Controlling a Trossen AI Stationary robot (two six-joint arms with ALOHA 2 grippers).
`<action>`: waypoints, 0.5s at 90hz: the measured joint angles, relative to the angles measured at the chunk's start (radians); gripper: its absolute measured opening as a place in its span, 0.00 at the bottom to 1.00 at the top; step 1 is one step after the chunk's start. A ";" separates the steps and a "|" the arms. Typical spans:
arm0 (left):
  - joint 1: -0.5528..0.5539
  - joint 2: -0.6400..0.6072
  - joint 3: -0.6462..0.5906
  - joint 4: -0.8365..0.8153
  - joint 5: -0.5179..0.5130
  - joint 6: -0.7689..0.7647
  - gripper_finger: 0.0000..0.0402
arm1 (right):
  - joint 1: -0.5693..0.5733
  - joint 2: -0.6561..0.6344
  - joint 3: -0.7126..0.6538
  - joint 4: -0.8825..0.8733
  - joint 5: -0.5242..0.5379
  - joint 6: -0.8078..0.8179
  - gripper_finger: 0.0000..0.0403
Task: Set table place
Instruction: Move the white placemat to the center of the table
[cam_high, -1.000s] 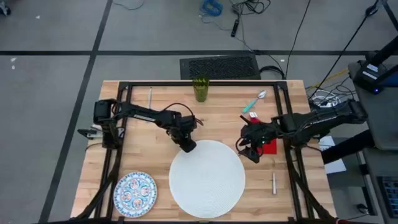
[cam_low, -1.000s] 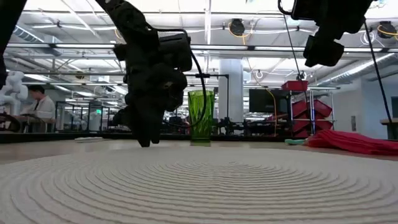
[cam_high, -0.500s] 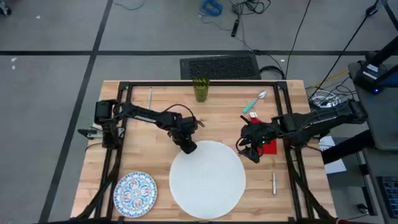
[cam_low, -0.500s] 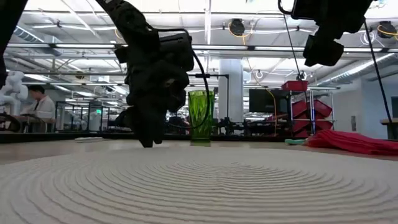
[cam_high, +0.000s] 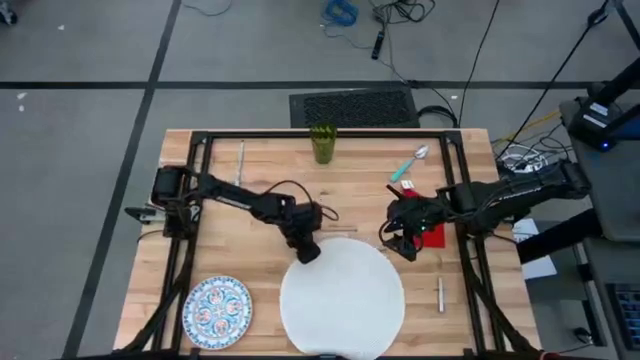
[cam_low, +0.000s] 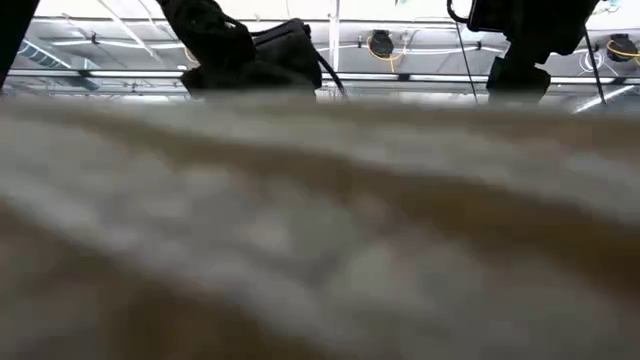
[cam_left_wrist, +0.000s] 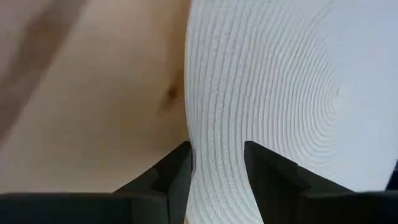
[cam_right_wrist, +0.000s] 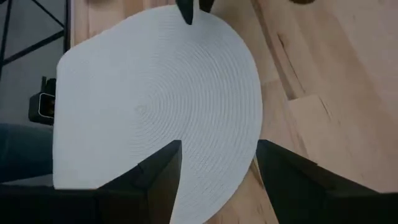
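Several pieces noted across the table (cam_high: 180, 240), taken from its left side rightward. Found the blue-and-red patterned plate (cam_high: 218, 312) at the near left corner, well apart from everything else. Saw a thin silver piece of cutlery (cam_high: 241, 157) lying toward the far left, its near end under the left arm. Followed that arm in from the left edge to the left gripper (cam_high: 305, 250), set down on the far left rim of the large white round mat (cam_high: 345, 310). Read from the left wrist view that the left gripper (cam_left_wrist: 217, 152) stood astride that rim, fingers a narrow gap apart, one over bare wood and one over the ribbed mat (cam_left_wrist: 292, 81); could not tell whether the rim was truly pinched. Placed the mat at the middle of the near side, reaching the table's near edge; from the low view, found it (cam_low: 320, 220) filling nearly everything. Spotted the green tumbler (cam_high: 322, 143) upright at the far edge. Found the right gripper (cam_high: 405, 243) just off the mat's far right rim, fingers spread wide and holding nothing (cam_right_wrist: 217, 149). Saw the red napkin (cam_high: 432, 236) partly under that arm, the teal-handled spoon (cam_high: 410, 165) beyond it, and another silver piece (cam_high: 440, 294) near the right rail.
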 joint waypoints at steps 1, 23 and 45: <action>-0.001 0.000 0.000 0.000 -0.003 0.000 0.33 | 0.000 0.000 0.000 0.000 0.000 -0.001 0.49; -0.003 0.001 0.000 -0.003 -0.058 0.005 0.11 | 0.000 0.000 0.000 0.000 0.000 -0.007 0.49; -0.002 0.000 0.000 -0.005 -0.102 0.000 0.00 | 0.000 0.000 0.000 0.000 0.000 -0.007 0.49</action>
